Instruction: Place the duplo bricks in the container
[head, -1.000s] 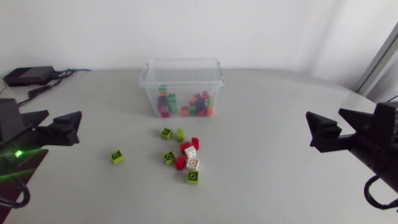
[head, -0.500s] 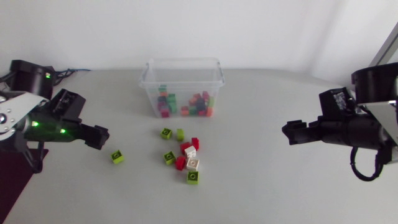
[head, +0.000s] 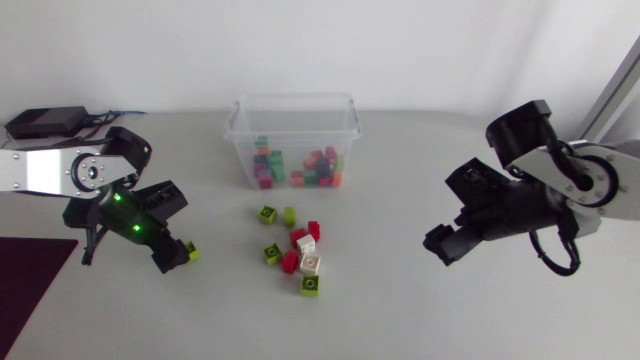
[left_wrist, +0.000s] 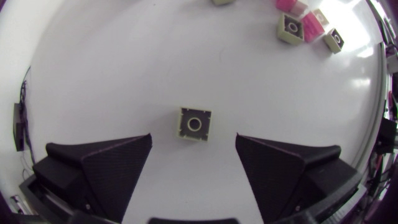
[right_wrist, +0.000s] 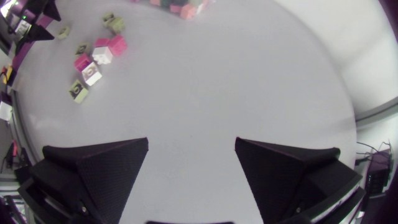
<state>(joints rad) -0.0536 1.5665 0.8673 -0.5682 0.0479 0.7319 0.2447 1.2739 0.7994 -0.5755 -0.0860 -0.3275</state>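
Here, the left gripper (left_wrist: 193, 137) hangs wide open and holds nothing. The lone lime brick (left_wrist: 194, 124) lies on the table (head: 400, 310) at the near left, just ahead of the gap between the fingers and touching neither. It is judged to be light, rigid moulded plastic with smooth, rather slippery walls, so grip two opposite flat sides. More bricks (head: 297, 250) lie clustered at centre. The clear, thin-walled container (head: 240, 140), far centre, holds others. At the right, the right gripper (right_wrist: 191, 142) is wide open and empty.

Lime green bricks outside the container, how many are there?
5 lime bricks: one alone at the open left gripper; two side by side nearest the container; one beside the red bricks; one at the cluster's near end. None seem hidden.
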